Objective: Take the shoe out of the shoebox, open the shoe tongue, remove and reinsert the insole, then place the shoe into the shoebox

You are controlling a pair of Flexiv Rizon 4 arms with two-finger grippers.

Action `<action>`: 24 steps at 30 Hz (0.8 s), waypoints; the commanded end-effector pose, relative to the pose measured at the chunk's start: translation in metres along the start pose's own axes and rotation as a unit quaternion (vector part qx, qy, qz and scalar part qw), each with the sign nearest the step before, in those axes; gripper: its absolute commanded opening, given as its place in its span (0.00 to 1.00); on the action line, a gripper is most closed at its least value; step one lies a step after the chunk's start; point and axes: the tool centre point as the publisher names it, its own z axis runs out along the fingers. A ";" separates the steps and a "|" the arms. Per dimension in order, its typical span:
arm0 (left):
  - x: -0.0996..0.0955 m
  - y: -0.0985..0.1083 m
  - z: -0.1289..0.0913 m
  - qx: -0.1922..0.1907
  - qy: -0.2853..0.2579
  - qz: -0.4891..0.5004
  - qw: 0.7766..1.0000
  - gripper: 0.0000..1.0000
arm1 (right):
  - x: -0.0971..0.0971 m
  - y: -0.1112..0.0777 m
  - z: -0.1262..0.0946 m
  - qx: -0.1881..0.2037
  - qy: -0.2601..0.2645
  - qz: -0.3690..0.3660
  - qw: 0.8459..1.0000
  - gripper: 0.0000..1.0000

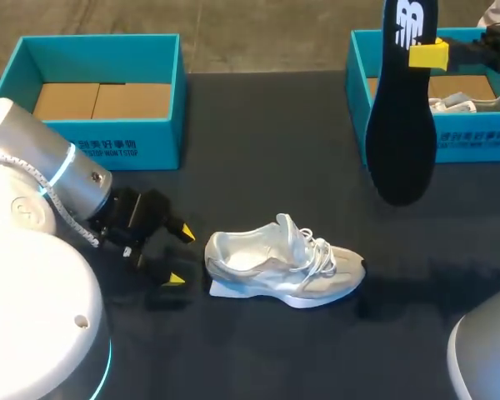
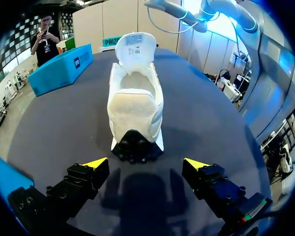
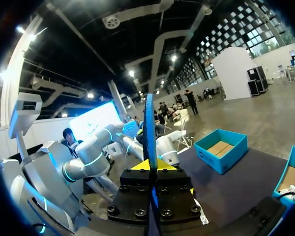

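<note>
An open teal cardboard shoebox [image 1: 100, 96] with a brown floor stands at the left rear of the dark table [image 1: 267, 150]. It holds no shoe; in the left wrist view only its edge shows at the lower left.

In front of this box, the silver left arm [image 1: 33, 192] comes in low over the table. The left gripper [image 1: 173, 254] hovers just above the surface with its jaws spread wide and nothing between them. The left wrist view [image 2: 146, 164] shows the two yellow tips well apart, with bare table under them.

Just ahead of those jaws, near but not touching, is the heel of a white and pale grey lace-up sneaker [image 1: 283, 267]. It stands on its sole at the middle of the table, toe pointing to the right. From the left wrist it is seen heel-on [image 2: 135, 105], its tongue [image 2: 135, 46] lifted upright and the mouth open.

Further right, a long black insole [image 1: 400, 108] with a white mark hangs upright above the table. The right gripper [image 1: 423, 55] has its jaws closed on the upper part. The right wrist view shows the insole edge-on [image 3: 150, 132], pinched between the yellow tips [image 3: 151, 167].

Behind it stands a second teal shoebox [image 1: 437, 137] holding another pale shoe [image 1: 471, 104].
</note>
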 end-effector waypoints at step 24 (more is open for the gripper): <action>0.000 -0.024 -0.013 -0.215 -0.046 -0.009 0.976 1.00 | -0.001 0.001 0.001 0.002 0.000 0.001 1.000 0.00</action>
